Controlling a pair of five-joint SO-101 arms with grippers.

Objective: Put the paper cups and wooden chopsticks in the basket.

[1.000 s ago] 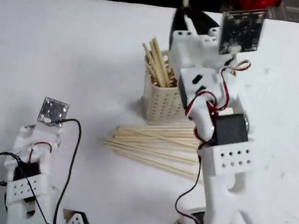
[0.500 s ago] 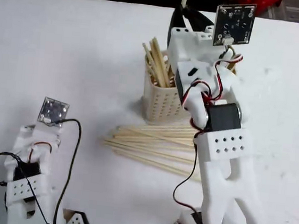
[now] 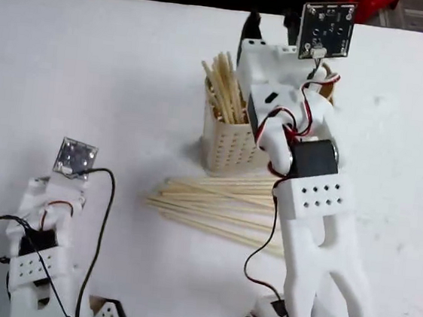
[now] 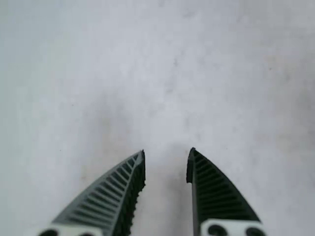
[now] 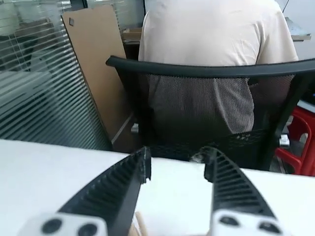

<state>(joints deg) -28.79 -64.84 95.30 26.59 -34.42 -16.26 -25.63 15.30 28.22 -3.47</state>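
Since the loose chopsticks [image 3: 214, 208] are the task items lying out on the table [image 3: 93, 63], the high view goes first: they lie in a flat, slightly fanned bundle, long axis running side to side across the table, just on the near side of the basket [image 3: 227, 149]; the basket stands upright with a sheaf of standing chopsticks [image 3: 226, 92] leaning out of its top. Right arm [image 3: 315, 215] stretches from its base over the right-hand end of the bundle and on over the basket, wrist out toward the far table edge, so the bundle lies behind and below that wrist, back toward the base. Left arm [image 3: 40, 239] sits folded at the near left corner, well apart from the bundle. Judgement: the right arm is the nearer one; it would have to draw back and come down, closing across the sticks' axis, not along it. Left wrist view: left gripper [image 4: 165, 157] points down at bare table, jaws parted by a narrow gap, nothing between them, touching nothing. Right wrist view: right gripper [image 5: 174, 160] released, jaws moderately apart and empty, facing out past the far table edge toward a chair [image 5: 211, 71]; a pale stick tip [image 5: 140, 221] shows low by one jaw's root, contact cannot be told
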